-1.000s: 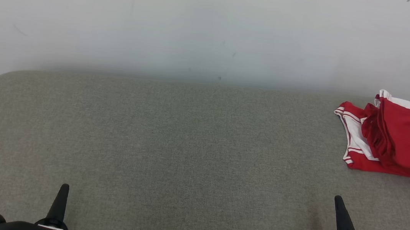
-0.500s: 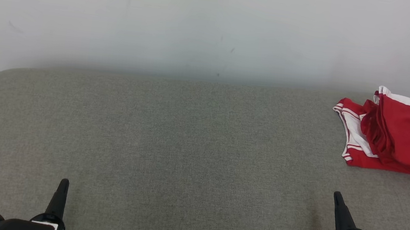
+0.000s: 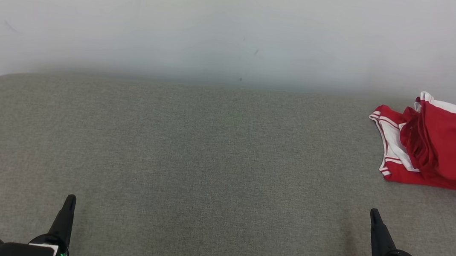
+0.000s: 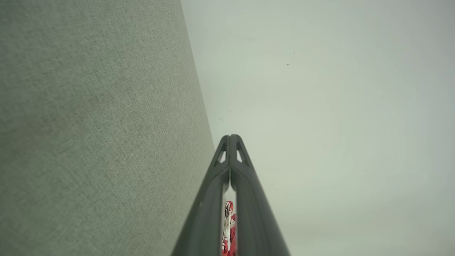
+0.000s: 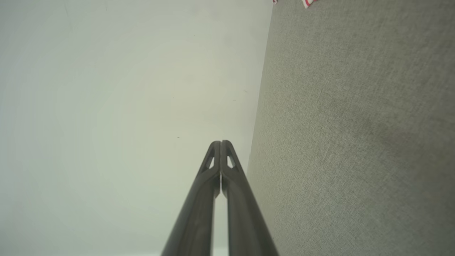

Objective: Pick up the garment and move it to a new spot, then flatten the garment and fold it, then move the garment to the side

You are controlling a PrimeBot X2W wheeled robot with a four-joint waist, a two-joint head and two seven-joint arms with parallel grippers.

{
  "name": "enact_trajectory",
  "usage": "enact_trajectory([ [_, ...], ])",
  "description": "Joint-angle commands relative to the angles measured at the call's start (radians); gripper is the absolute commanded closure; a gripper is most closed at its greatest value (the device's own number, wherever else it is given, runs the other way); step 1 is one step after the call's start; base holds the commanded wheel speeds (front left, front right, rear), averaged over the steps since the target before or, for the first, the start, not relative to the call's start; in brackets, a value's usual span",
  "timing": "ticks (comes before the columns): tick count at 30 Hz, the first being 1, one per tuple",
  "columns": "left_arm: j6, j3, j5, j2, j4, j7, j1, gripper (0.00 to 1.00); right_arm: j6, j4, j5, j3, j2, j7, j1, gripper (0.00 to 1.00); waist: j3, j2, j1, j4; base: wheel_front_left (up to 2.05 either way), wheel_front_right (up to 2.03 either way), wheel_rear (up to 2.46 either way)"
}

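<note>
Grey woven-fabric tabletop before a pale wall, head view: red-and-white cloth garment lies loosely bundled at the far right edge, which would fit a folded piece set aside or one awaiting pickup. Low at the near edge, well clear of it: left gripper, right gripper, both empty. Left wrist view: fingers pressed together. Right wrist view: likewise, tips touching

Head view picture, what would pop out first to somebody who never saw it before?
The bunched-up red and white garment jumps out first, lying at the far right of the wide grey fabric surface, close to the pale wall. Next come two pointy dark grippers: the left gripper at lower left and the right gripper at lower right, both shut and holding nothing.
</note>
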Motion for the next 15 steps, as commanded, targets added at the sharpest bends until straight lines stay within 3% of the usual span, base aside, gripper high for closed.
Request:
enact_trajectory([
  [1, -0.009, 0.010, -0.025, -0.008, 0.002, 0.006, -0.015, 1.00, -0.002, 0.000, 0.033, -0.002, 0.004, 0.007, -0.013, 1.00, 0.003, -0.0001, -0.0001, -0.002, 0.00, 0.00, 0.00],
  [15, -0.019, 0.027, -0.074, -0.020, 0.005, 0.018, -0.020, 1.00, -0.002, 0.004, 0.092, -0.003, 0.006, 0.020, -0.020, 1.00, 0.011, -0.0001, -0.0001, -0.007, 0.00, 0.00, 0.00],
])
